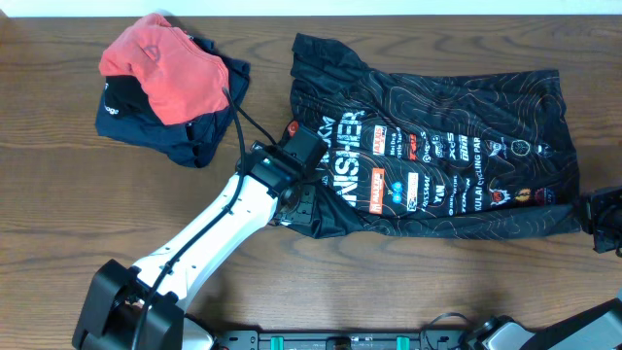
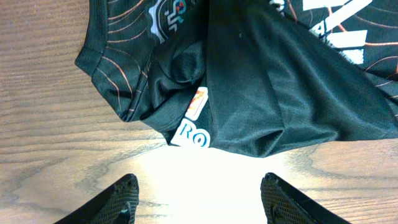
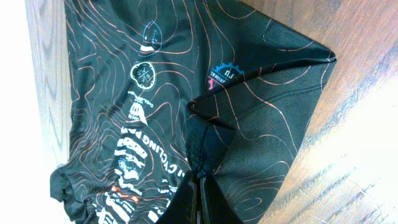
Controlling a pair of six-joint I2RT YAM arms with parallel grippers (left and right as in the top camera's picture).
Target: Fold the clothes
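Note:
The black jersey (image 1: pixel 437 146) with orange contour lines, white lettering and sponsor logos lies spread across the table's middle and right. My left gripper (image 1: pixel 296 199) is at its near left corner; in the left wrist view the fingers (image 2: pixel 196 193) are open over bare wood just short of the jersey's bunched hem (image 2: pixel 249 93). My right gripper (image 1: pixel 603 219) is at the jersey's near right corner; in the right wrist view it (image 3: pixel 198 177) is shut on a pinched fold of the jersey (image 3: pixel 205 146).
A pile of a coral-red garment (image 1: pixel 160 63) on a navy garment (image 1: pixel 190 131) sits at the back left. The wooden table (image 1: pixel 58 214) shows bare to the left and along the front edge.

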